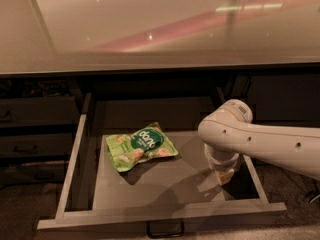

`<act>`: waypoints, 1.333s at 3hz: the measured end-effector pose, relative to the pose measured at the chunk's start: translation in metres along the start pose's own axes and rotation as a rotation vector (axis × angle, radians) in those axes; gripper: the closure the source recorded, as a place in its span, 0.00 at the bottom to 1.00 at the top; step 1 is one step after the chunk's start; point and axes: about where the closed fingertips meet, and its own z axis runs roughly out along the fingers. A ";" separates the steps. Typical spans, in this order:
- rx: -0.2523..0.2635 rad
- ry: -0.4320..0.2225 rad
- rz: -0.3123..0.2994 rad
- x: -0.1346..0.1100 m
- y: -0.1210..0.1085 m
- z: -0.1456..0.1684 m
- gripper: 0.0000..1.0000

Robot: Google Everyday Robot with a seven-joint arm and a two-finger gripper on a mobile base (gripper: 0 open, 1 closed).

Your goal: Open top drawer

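The top drawer [165, 215] stands pulled far out from under the counter, its flat grey inside and pale side edges showing. Its small loop pull [165, 229] sits at the middle of the front, at the bottom of the view. My white arm [260, 139] reaches in from the right. My gripper [223, 176] hangs down inside the drawer near its right side wall, just above the drawer floor. A green snack bag [141, 145] lies in the drawer, left of the gripper and apart from it.
A glossy pale counter top [150, 29] overhangs the drawer. Shorter dark drawers [25, 113] with similar pulls stack on the left. A dark cabinet front [282, 96] stands on the right. Brownish floor [20, 219] lies below.
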 end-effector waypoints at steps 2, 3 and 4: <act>-0.001 -0.001 -0.001 0.000 0.000 -0.004 0.38; -0.021 -0.017 -0.021 -0.014 0.015 0.006 0.15; -0.039 -0.032 -0.028 -0.022 0.039 0.013 0.00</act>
